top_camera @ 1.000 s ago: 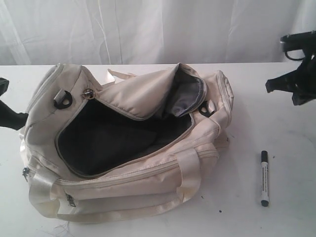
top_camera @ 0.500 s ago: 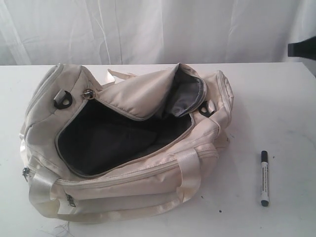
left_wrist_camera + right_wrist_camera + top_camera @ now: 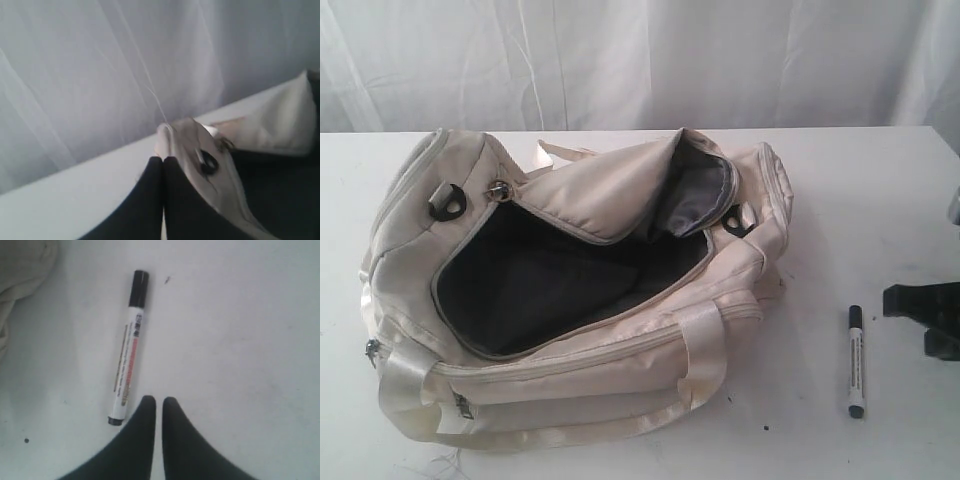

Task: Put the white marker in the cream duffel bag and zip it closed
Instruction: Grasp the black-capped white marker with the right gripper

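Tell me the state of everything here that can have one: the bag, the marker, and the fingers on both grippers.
cream duffel bag: main zip open, top flap folded back, dark lining showing, no marker seen inside.
white marker: capped, lying flat on the table, apart from the bag.
left gripper: fingers shut, holding nothing.
right gripper: fingers nearly shut, thin gap, empty, beside the marker without touching it.

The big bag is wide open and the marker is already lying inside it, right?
Not quite. The cream duffel bag is wide open, but the white marker is not inside it. It lies on the table, apart from the bag on its right. The exterior view shows this.
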`<state>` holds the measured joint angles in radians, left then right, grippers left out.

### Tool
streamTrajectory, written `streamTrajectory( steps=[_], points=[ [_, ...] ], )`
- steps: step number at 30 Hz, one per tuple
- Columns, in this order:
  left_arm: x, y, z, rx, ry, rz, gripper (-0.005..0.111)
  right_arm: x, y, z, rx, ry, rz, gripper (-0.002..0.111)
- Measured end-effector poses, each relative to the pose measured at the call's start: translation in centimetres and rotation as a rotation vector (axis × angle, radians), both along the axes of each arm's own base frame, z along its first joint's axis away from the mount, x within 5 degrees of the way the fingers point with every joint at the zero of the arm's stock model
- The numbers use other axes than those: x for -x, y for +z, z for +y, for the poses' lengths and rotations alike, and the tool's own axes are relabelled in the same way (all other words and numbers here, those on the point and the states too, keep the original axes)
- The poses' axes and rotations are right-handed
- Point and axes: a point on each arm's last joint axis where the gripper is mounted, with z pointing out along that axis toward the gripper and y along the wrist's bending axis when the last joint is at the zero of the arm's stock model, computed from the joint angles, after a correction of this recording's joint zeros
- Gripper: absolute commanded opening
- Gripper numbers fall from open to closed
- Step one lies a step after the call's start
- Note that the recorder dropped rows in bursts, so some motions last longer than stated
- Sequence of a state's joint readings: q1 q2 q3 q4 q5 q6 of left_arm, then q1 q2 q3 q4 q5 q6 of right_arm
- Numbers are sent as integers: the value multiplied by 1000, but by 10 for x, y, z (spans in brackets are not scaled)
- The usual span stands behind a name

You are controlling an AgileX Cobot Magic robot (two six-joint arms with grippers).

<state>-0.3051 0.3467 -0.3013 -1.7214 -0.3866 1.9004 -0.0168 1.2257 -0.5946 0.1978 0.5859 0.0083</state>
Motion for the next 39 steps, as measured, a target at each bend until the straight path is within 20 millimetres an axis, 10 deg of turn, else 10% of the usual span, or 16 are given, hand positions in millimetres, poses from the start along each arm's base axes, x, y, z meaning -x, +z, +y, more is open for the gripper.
streamTrajectory(
  steps=[5,15,39],
  points=[
    [-1,-38,-3,137,-11,129,0,-11,-15,4,5,122,21,34],
    [0,-49,-3,173,-5,164,0,-41,-47,4,24,206,141,55],
    [0,-49,-3,177,-12,163,0,-70,-69,9,-82,121,310,55]
  ],
)
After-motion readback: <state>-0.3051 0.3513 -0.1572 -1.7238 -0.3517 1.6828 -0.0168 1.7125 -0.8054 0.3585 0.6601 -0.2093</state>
